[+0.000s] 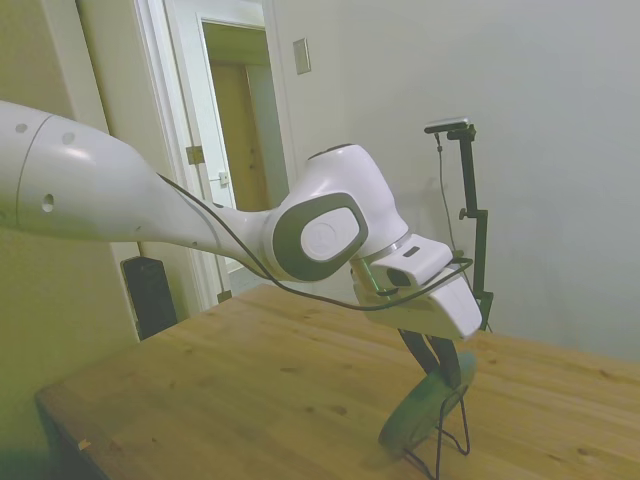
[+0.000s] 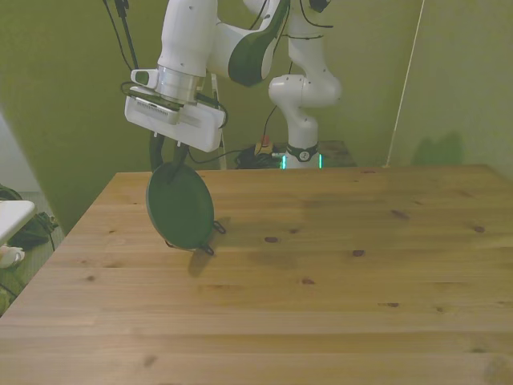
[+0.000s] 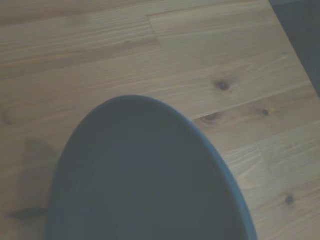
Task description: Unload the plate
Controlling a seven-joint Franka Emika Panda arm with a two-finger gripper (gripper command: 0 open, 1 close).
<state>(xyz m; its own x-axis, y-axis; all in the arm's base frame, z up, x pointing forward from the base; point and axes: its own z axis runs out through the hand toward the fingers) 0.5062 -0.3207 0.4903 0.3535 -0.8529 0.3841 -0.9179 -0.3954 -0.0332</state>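
The claw (image 2: 168, 154) is closed on the upper rim of the plate (image 2: 180, 206), its dark fingers (image 1: 432, 352) pinching the edge from above. The plate stands nearly upright on edge, leaning against the thin black wire stand (image 1: 452, 432) on the table (image 2: 321, 273). In the front view it sits at about 10 o'clock from the table's centre, near the far corner. From the wrist the plate's grey-green face (image 3: 145, 180) fills the view over bare planks
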